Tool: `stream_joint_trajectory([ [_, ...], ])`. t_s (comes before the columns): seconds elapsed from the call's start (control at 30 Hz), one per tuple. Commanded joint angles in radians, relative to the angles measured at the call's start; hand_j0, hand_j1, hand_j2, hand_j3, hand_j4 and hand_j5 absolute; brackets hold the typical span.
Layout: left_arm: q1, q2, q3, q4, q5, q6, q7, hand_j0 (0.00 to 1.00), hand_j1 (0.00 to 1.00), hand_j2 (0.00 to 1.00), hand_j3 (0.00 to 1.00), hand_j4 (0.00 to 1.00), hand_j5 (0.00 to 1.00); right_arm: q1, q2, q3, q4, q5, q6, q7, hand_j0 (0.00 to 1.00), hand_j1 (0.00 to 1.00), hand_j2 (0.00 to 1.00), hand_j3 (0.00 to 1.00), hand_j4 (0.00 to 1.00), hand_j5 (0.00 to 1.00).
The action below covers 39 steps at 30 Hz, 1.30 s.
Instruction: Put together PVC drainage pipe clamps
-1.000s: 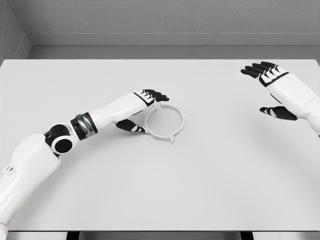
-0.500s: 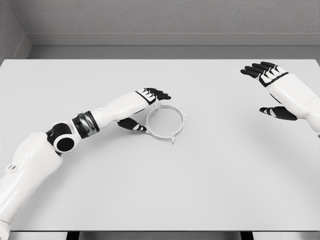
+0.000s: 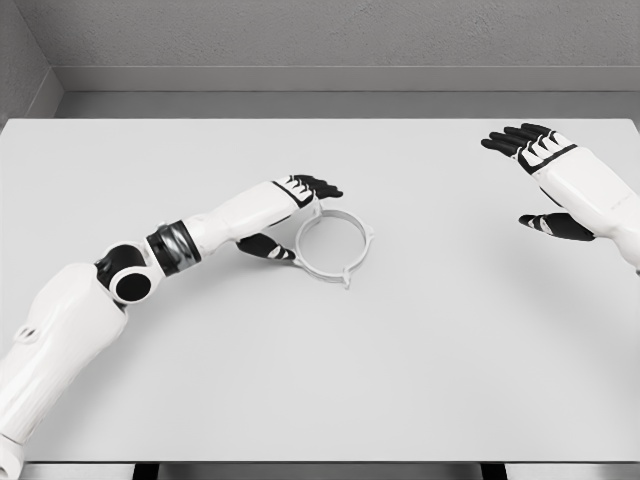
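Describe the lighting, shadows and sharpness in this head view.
Head view: soft, even light with no glare on the table; only faint shadows under the left hand and the clamp ring; the white ring has low contrast against the pale table; the right hand and all edges look sharp, with no blur.

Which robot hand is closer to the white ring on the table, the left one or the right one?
Left. The left robot hand is at the left edge of the ring, fingers open around its rim. The right robot hand is far off to the right, open above the table.
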Motion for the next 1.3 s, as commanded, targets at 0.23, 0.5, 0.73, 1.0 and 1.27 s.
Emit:
stream_joint_trajectory([
  [0.23,-0.002,0.003,0.01,0.0,0.013,0.001,0.001,1.0,1.0,1.0,1.0,1.0,1.0,0.0,-0.001,0.0,0.0,-0.007,0.002,-0.001,1.0,1.0,1.0,1.0,1.0,1.0],
  [0.5,0.005,0.014,0.015,-0.014,0.024,0.001,0.003,1.0,1.0,1.0,1.0,1.0,1.0,0.0,-0.001,0.0,0.0,-0.007,0.002,-0.001,1.0,1.0,1.0,1.0,1.0,1.0],
  [0.73,0.005,0.014,0.015,-0.014,0.024,0.001,0.003,1.0,1.0,1.0,1.0,1.0,1.0,0.0,-0.001,0.0,0.0,-0.007,0.002,-0.001,1.0,1.0,1.0,1.0,1.0,1.0],
  [1.0,0.003,0.109,0.076,-0.011,0.03,0.001,0.008,1.0,1.0,1.0,1.0,1.0,1.0,-0.147,-0.002,0.182,0.029,0.011,0.002,0.001,1.0,1.0,1.0,1.0,1.0,1.0],
  [1.27,0.008,0.241,0.14,-0.006,0.03,0.001,0.006,1.0,1.0,1.0,1.0,1.0,1.0,-0.465,0.131,0.423,0.319,0.297,0.002,0.068,1.0,1.0,1.0,1.0,1.0,1.0],
])
